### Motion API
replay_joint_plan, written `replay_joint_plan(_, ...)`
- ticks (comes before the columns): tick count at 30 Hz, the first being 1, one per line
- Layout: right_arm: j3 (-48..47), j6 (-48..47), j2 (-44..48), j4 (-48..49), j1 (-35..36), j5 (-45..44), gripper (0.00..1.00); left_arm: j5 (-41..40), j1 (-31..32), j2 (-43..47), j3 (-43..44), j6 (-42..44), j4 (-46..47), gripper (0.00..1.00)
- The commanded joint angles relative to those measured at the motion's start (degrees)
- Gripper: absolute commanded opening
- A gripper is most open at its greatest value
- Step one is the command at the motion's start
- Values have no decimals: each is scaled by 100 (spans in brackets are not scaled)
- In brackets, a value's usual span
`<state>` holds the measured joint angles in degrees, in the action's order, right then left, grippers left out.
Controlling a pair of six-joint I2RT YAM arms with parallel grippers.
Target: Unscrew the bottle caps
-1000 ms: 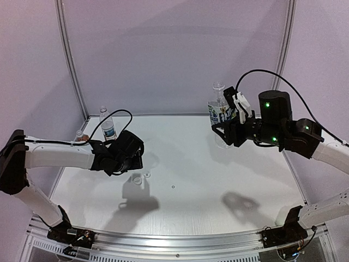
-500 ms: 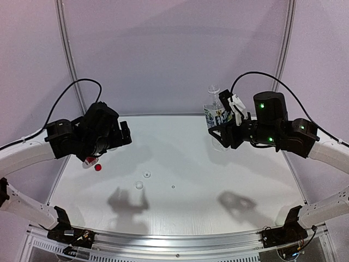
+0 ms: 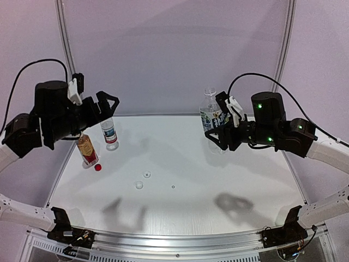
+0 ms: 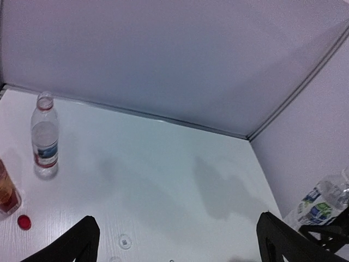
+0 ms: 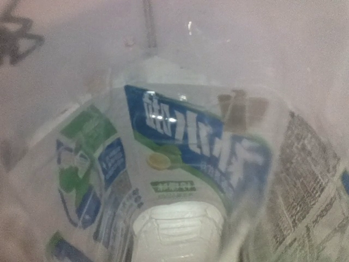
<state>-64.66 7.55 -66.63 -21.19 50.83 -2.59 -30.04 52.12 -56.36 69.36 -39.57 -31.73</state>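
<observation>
Counter (image 3: 229,180): white, with a metal rail along the near edge.
Translucent caps: two, loose on the counter left of centre, one (image 3: 139,185) nearer and one (image 3: 146,174) just behind it, close but apart.
Red cap (image 3: 98,167): lying on the counter, just beside the foot of the amber bottle.
Amber bottle (image 3: 87,149): standing by the left edge, red-gold label, its top hidden behind the left arm.
Blue-white-red label bottle (image 3: 110,132): clear, upright near the back left corner, mouth open.
Left gripper (image 3: 108,109): raised above the left bottles, fingers spread wide, empty, touching nothing.
Right gripper (image 3: 219,132): clamped on the lower body of the green-blue label bottle (image 3: 208,106), which is held clear of the counter at back right, neck up and uncapped.
Room: plain pale walls on three sides, metal posts at the back corners.
</observation>
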Motion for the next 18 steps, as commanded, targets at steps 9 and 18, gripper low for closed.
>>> replay_joint_plan(9,-125,316,-213,246,65,2323,60,2934,223,-2006,3254,1578,-521,99)
replay_joint_plan(18,-138,116,-251,320,248,3082,62,4389,415,-3351,4618,2091,-1005,94)
